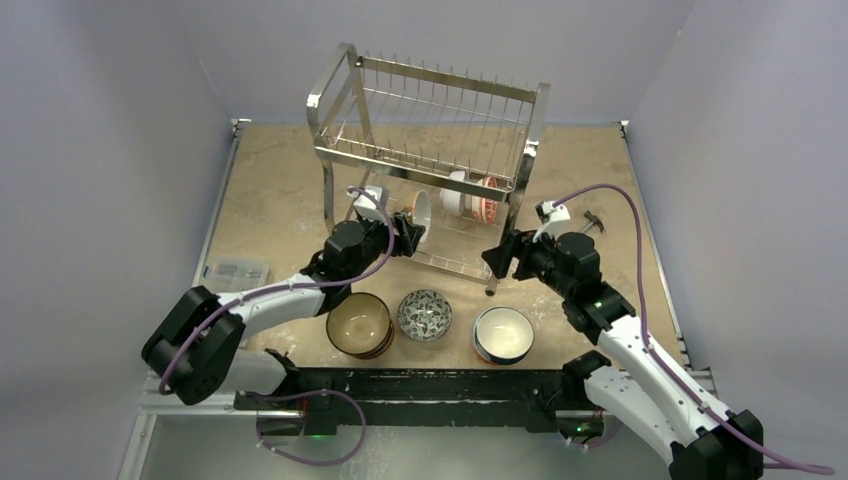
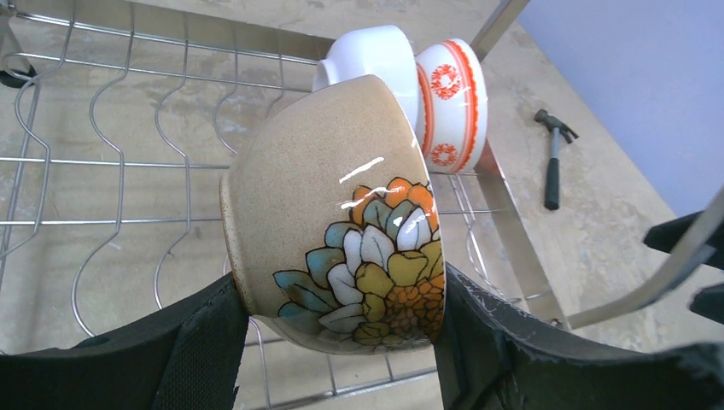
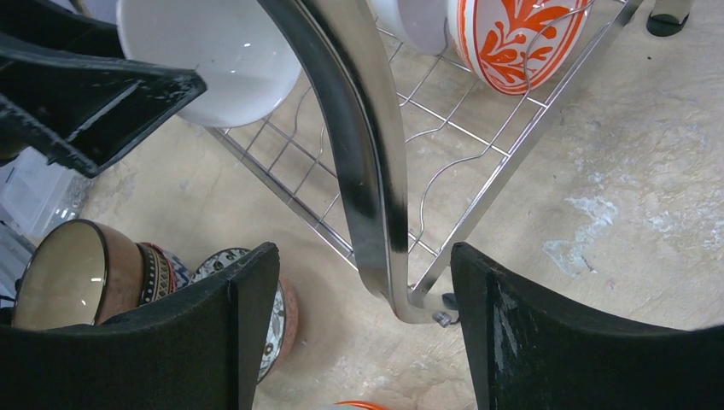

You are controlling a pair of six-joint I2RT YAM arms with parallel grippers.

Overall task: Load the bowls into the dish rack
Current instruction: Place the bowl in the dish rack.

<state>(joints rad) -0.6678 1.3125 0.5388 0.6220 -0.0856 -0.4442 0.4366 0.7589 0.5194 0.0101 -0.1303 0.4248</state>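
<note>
The left gripper (image 2: 340,290) was clamped on a tan flowered bowl (image 2: 324,188), one black finger at its rim side and the other at its foot side. The bowl was turned on edge over the wires of the lower tier of the dish rack (image 1: 527,140). Whether it already rested on the wires could not be told.

The bowl looked like glazed ceramic: stiff, brittle, slick where the light glared, and probably of moderate weight. A grip across its wall seemed right. It would likely need easing down, since hard chrome wire could chip it.

Just behind it, at the right end of that tier, a white bowl (image 2: 367,55) and an orange-patterned bowl (image 2: 452,102) stood on edge, touching each other. They and the upper tier overhead narrowed the room to work in.

The right gripper (image 3: 365,256) stood wide and held nothing, its jaws straddling the rack's front leg (image 3: 359,171) with a gap on either side.

Along the near edge of the worktop (image 1: 270,180) waited a brown bowl (image 1: 358,325), apparently nested on another, a blue-and-white bowl (image 1: 424,314) and a dark-rimmed white bowl (image 1: 502,333).

A hammer (image 2: 553,162) lay toward the right edge, and a clear box (image 1: 236,270) sat by the left edge. Both were well apart from the rack's opening.
</note>
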